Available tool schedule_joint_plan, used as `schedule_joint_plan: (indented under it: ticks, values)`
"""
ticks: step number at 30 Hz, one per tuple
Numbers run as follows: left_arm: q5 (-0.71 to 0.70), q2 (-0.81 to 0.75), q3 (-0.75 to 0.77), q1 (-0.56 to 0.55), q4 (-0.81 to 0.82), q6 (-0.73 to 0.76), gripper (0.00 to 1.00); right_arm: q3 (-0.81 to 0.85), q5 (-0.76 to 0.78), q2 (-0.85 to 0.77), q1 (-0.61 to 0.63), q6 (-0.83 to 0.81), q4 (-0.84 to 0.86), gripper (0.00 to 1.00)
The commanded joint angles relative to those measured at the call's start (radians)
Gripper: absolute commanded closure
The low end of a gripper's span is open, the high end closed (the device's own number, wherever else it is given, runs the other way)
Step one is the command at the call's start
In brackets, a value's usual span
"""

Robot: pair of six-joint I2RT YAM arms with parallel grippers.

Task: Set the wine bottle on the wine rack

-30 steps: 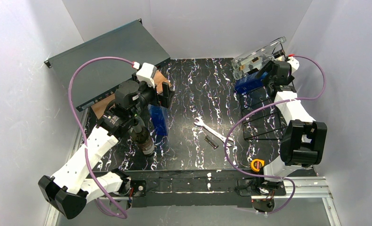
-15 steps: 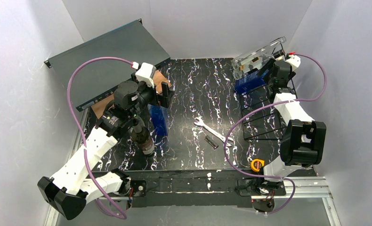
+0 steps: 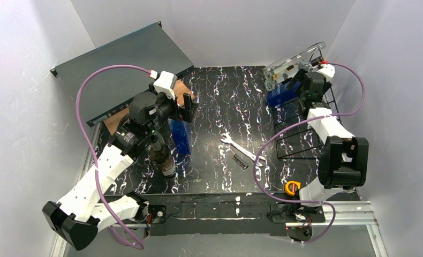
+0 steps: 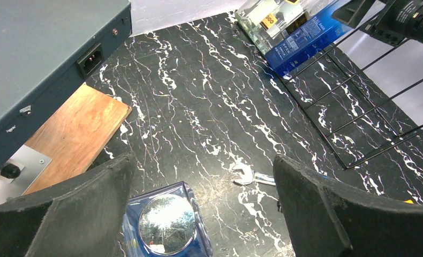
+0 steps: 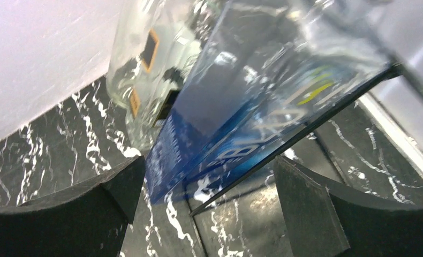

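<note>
Hovering over the silver cap of a blue square-sided glass bottle [image 4: 165,231], the left gripper [image 4: 203,160] is spread wide, with a finger out to either side and neither touching the glass. That bottle stands upright on the black marbled table [image 3: 225,101], well apart from the black thin-wire wine rack [image 3: 297,136] on the right side. Just beside it, under the left wrist, stands a dark round bottle [image 3: 161,156]. By its look the dark one is the likelier wine bottle, yet the open jaws line up on the blue one, so I cannot settle which is meant.

Either should handle as stiff, heavy, smooth glass: slippery in the grip, and breakable if dropped or knocked against the wires. The blue one's flat sides give the fingers something square to press on. On the round one, low on the neck seems the safer hold.

The right gripper [image 5: 209,160] is also spread, at the rack's far end, with a blue flat-sided bottle [image 5: 241,118] just ahead of its fingers. Whether they touch cannot be told. A clear glass bottle [image 5: 145,59] lies against that one.

Counted, there are:
- four bottles: two blue, one clear, one dark
- one rack
- one silver wrench [image 3: 235,146]
- one small black toothed piece [image 3: 240,161]
- one yellow tape measure [image 3: 291,187]
- one wooden board [image 4: 75,134]
- one dark grey metal case [image 3: 118,67]
</note>
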Motion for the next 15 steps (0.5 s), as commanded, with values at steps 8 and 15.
schedule_joint_plan:
  ticks: [8,15]
  values:
    - [-0.012,-0.036,0.062,-0.004,-0.026,0.033,0.01,0.031,0.046,-0.094,0.084,-0.002,-0.098,0.02]
    - [-0.116,0.0,0.191,-0.018,-0.184,-0.015,0.01,0.058,0.053,-0.133,0.118,0.019,-0.193,0.02]
